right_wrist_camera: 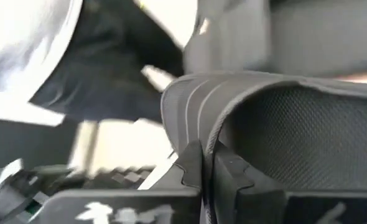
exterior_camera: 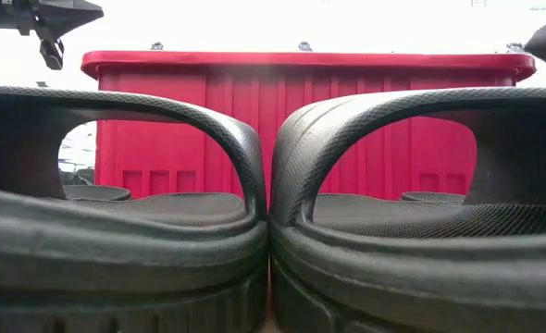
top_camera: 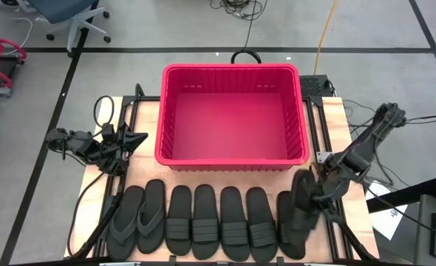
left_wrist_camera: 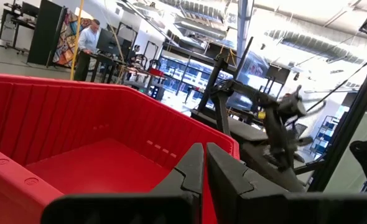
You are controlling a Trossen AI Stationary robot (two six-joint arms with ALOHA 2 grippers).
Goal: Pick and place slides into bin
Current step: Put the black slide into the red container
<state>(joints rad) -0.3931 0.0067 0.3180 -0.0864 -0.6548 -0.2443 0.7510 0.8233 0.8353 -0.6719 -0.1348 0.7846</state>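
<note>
Black rubber fills the nearest part of the scene: a row of slides (top_camera: pixel 207 222) lies along the table's front edge, heels toward the bin (top_camera: pixel 233 118), each long axis running front to back. From the left the row runs two thong flip-flops, then four band-strap slides side by side, touching or nearly so.

At the right end of the row one band-strap slide (top_camera: pixel 304 203) is tipped up off the flat, and the right gripper (top_camera: pixel 323 193) is pinched shut on its ribbed strap; the right wrist view shows the strap edge caught between the closed fingers (right_wrist_camera: pixel 193 163). Another slide (top_camera: pixel 284 225) lies flat just beside it, partly hidden under the raised one.

Beyond the row, the red bin sits mid-table with nothing visible inside. It lies forward and to the left of the right gripper, with its near right corner the closest part of its rim. That is the relation the coming move seems to turn on: the held slide must rise above the rim and swing inward across it before release. Its length looks to fit easily inside either way round.

Farther left, the left gripper (top_camera: pixel 133 138) waits by the bin's left wall, pointing at it, fingers (left_wrist_camera: pixel 193 171) drawn together on nothing. The right arm, already holding the slide, is plainly the one to carry it.
</note>
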